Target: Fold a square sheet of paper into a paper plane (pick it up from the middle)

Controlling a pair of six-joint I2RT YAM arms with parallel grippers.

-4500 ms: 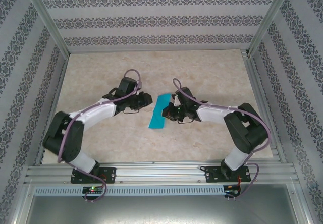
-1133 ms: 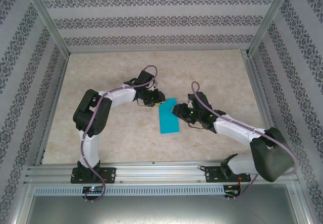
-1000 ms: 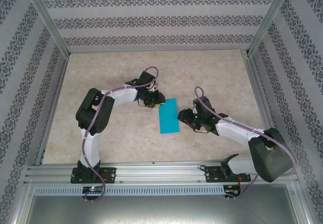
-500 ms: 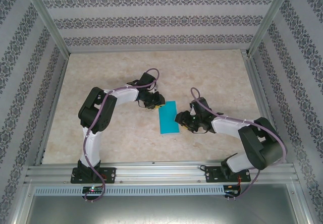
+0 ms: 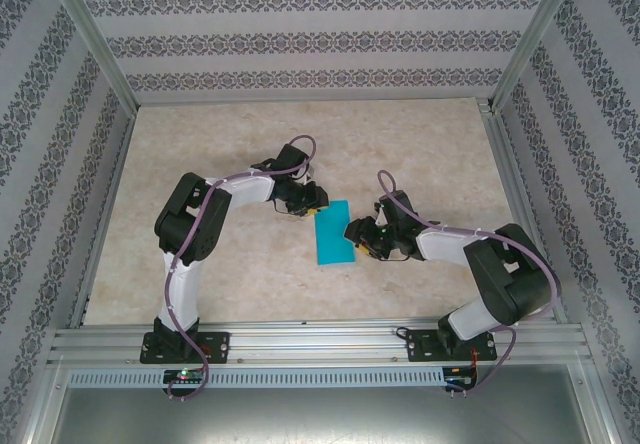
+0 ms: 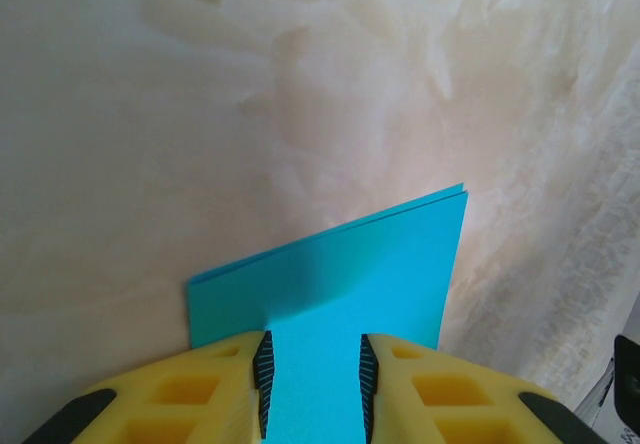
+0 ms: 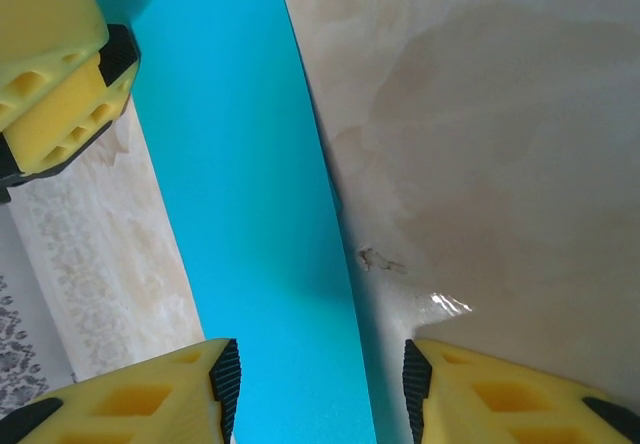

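Folded teal-blue paper sheet [image 5: 333,232] flat on marbled worktop [image 5: 430,144], left claw [image 6: 312,374] narrowly parted over its far end, right claw [image 7: 315,384] half-open astride its right edge

Far tabletop [image 5: 400,134]: bare across its width, open up to the far wall [image 5: 320,44].
Near tabletop: bare strip between the arm bases, open from the sheet to the near rail [image 5: 320,336].
Centre: sheet of paper [image 5: 333,234] lies flat and low, passable above.
Left gripper [image 5: 312,202]: stands at the sheet's far left corner, barring that approach.
Right gripper [image 5: 356,236]: stands at the sheet's right edge, barring that side.
Between grippers: narrow gap over the sheet.
Left arm [image 5: 190,224]: elbow fills the near left.
Right arm [image 5: 500,264]: fills the near right.
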